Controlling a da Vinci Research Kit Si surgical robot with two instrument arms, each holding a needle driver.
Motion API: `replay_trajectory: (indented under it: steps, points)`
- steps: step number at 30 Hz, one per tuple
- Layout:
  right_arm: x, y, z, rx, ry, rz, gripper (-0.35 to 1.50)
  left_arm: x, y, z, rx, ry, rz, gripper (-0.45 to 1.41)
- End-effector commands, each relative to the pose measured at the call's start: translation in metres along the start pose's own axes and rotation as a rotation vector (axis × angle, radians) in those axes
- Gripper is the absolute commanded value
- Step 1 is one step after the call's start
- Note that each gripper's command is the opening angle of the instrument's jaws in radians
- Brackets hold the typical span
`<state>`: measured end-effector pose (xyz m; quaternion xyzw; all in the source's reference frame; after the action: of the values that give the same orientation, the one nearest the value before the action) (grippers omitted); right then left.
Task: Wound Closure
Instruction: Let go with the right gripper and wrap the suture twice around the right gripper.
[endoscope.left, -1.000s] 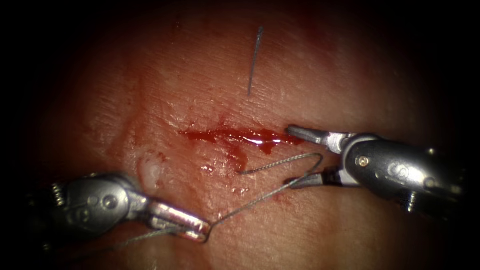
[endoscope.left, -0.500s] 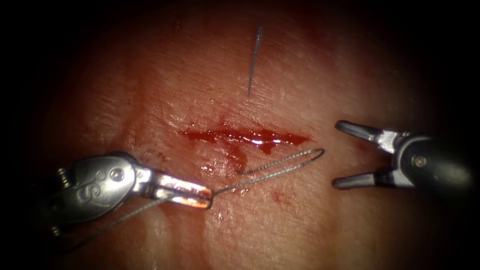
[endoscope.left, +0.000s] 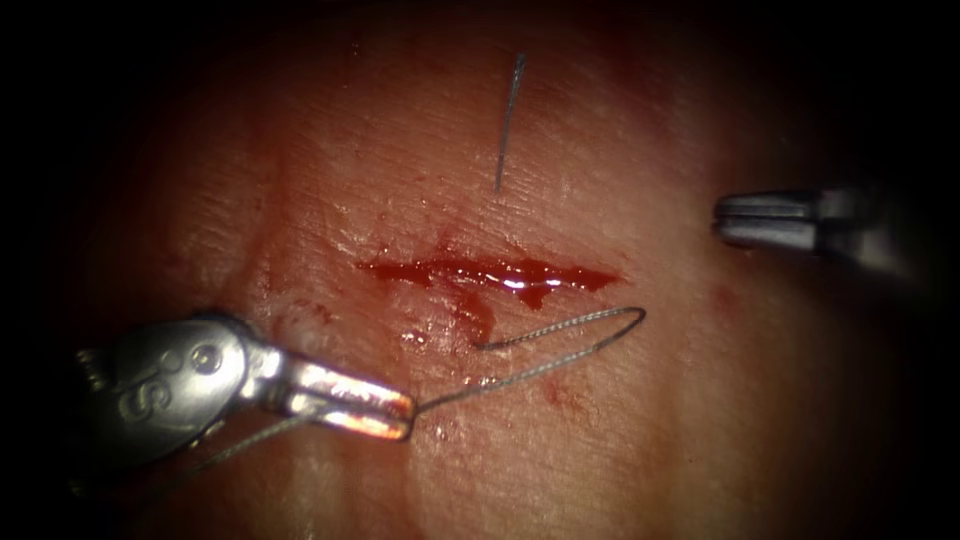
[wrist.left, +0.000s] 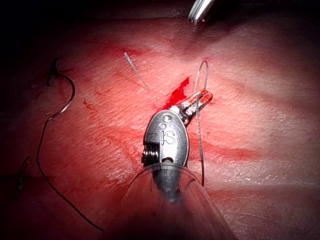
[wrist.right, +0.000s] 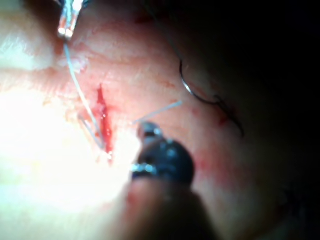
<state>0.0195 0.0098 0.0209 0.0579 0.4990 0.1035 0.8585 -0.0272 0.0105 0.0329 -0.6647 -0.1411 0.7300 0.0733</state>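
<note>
Below cut in tissue, lower left: left end effector pinching thread, slack loop running rt, then back into tissue just under red fluid. Rt of cut, well apart: right end effector pressed together, holding nothing. Needle lying free on tissue, far from cut, in neither tool. Prob. thread-handling stage; next move calls for gentle, even tension w/o tearing tissue. Legible: "IS" on left end effector's housing.

The right gripper fades into darkness at the endoscope view's right edge. The thread trails from the left gripper into shadow, its end unseen.
</note>
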Motion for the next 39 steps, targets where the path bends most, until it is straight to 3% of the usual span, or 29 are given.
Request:
replay_trajectory:
  steps: [1, 7, 15, 28, 39]
  points:
    - [0.0009, 0.0003, 0.0024, 0.011, 0.021, -0.004, -0.35, -0.0003, -0.0007, 0.0004, -0.003, -0.001, 0.002, -0.45]
    - [0.0009, -0.0004, 0.0078, 0.047, 0.03, -0.017, -0.35, 0.0, -0.0016, 0.0015, 0.001, 0.0, 0.003, -0.45]
    - [-0.0022, -0.002, 0.0136, 0.112, 0.039, -0.014, -0.35, 0.0002, -0.0035, 0.002, -0.001, 0.042, -0.004, -0.45]
    - [-0.0034, -0.0031, 0.0146, 0.194, 0.096, -0.003, -0.35, -0.0038, -0.0095, 0.0007, 0.078, 0.058, 0.027, -0.45]
    - [-0.0033, -0.0036, 0.0145, 0.19, 0.14, -0.003, -0.35, -0.0097, -0.0106, 0.0026, 0.1, 0.043, 0.076, -0.45]
